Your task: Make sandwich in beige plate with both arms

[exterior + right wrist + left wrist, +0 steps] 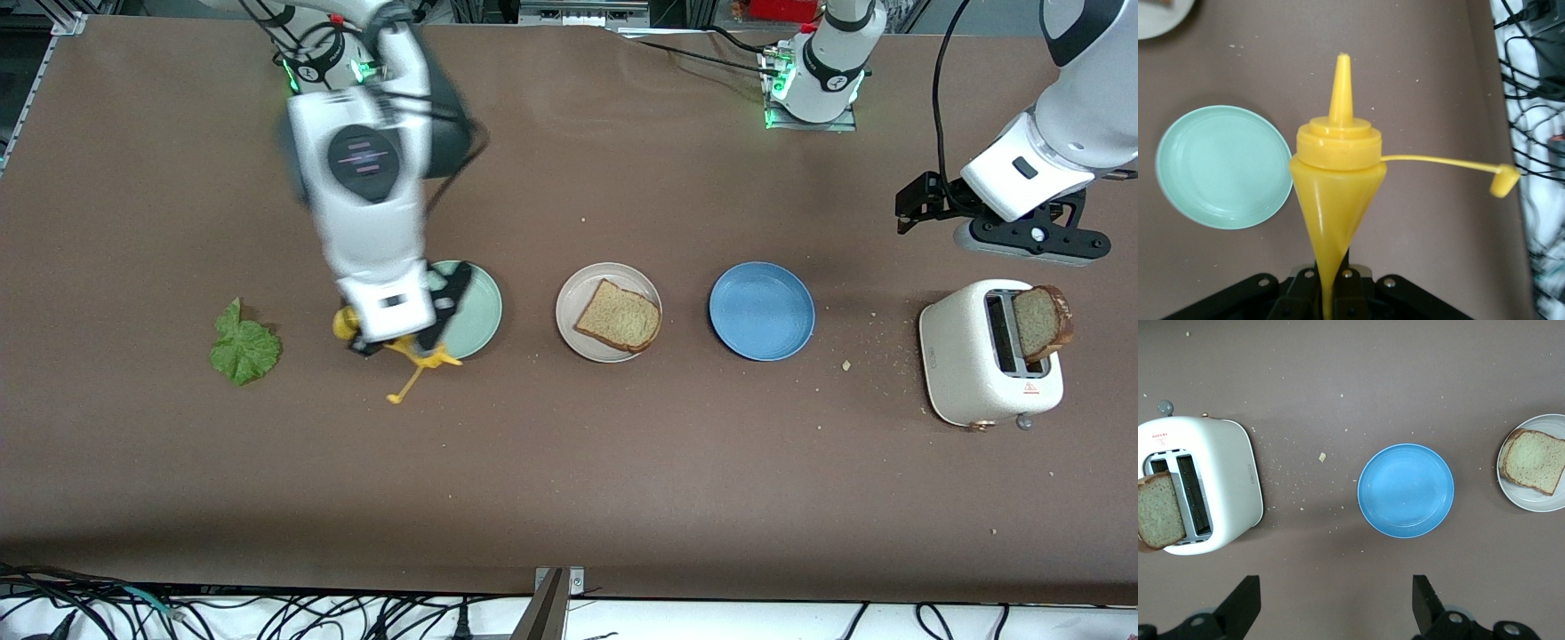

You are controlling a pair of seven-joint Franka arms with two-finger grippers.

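Nearest the front camera, toward the left arm's end of the brown table point(569, 480), stands a white two-slot toaster point(987, 364) with a small red warning triangle and red lettering too small to read on its side. One tan-brown bread slice with darker crust point(1042, 322) sticks up from a slot. Toward the right arm's end lies a crinkled green lettuce leaf point(242, 347).

Three round plates sit in a row a little farther back. On the pale beige plate point(578, 298) in the middle lies a second square bread slice point(619, 316). A blue plate point(761, 310) is beside it toward the toaster, a mint-green plate point(480, 307) toward the lettuce.

Over the mint-green plate's edge, the right gripper point(1328, 297) is clamped tight on a yellow plastic squeeze bottle point(1335, 180), whose tethered cap point(1503, 180) hangs off to one side.

Highest and farthest back, the left gripper point(1335, 607) hangs above the table near the toaster, fingers point(1245, 600) spread wide and empty.
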